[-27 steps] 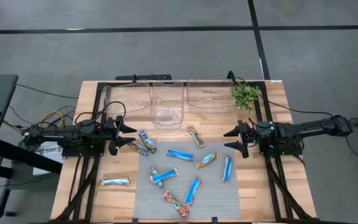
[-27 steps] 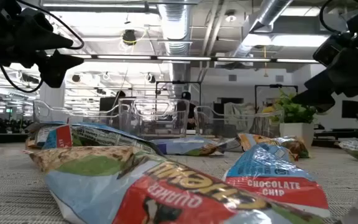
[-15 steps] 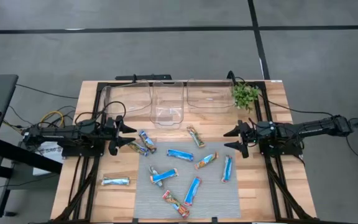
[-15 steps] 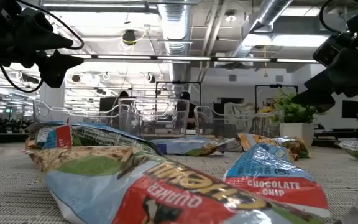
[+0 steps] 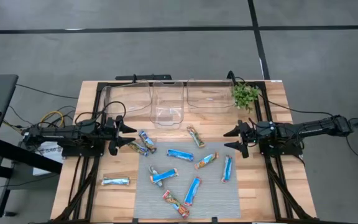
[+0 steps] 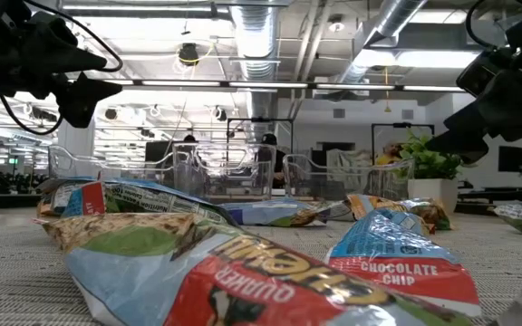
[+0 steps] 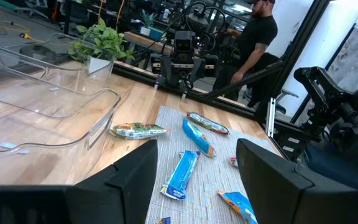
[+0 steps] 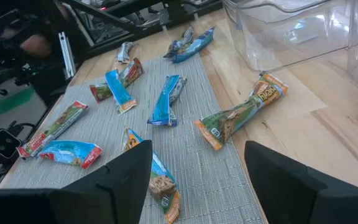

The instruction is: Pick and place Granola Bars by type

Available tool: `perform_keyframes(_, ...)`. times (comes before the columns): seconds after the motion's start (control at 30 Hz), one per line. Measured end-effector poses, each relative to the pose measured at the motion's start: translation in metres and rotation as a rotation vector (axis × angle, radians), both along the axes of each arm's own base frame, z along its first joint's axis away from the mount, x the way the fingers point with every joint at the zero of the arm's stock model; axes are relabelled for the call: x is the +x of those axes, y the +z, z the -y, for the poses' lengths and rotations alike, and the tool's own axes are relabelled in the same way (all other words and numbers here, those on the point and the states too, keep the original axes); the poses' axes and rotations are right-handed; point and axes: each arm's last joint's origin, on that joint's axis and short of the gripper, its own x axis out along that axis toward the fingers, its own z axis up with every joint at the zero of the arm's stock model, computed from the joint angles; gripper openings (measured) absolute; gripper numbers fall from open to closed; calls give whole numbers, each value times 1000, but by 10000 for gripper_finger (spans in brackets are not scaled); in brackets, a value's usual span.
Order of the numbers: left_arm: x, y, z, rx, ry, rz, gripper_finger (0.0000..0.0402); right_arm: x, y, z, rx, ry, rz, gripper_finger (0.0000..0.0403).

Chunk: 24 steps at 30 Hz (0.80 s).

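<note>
Several granola bars lie flat and scattered on the grey mat [image 5: 213,199] and the wood around it: bright blue ones [image 5: 180,154] [image 5: 192,191] [image 5: 227,168], a silver-blue one [image 5: 115,181], orange-red ones [image 5: 206,160] [image 5: 176,203], and a green-orange one [image 5: 196,136] [image 8: 241,115]. My left gripper [image 5: 129,135] [image 7: 197,186] hovers open above the table's left side, next to a blue bar [image 5: 146,141]. My right gripper [image 5: 230,139] [image 8: 197,186] hovers open at the right side, past the mat's edge. Both point inward at each other and touch nothing.
Three clear plastic bins [image 5: 129,99] [image 5: 168,106] [image 5: 210,96] stand in a row along the far edge. A small potted plant [image 5: 246,94] sits at the far right corner. A person [image 7: 253,37] stands in the room beyond the table's right side.
</note>
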Motion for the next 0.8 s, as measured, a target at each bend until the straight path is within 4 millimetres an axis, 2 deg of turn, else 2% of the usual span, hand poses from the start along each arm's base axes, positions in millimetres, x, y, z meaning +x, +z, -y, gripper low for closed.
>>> perform_keyframes(0.67,0,0,0,-12,0,0,212,0,0,0,0,0,0,249)
perform_keyframes(0.73,0,0,0,-125,-12,-1,212,0,0,0,0,0,0,249)
perform_keyframes(0.8,0,1,2,-319,-53,-5,212,0,0,0,0,0,0,249)
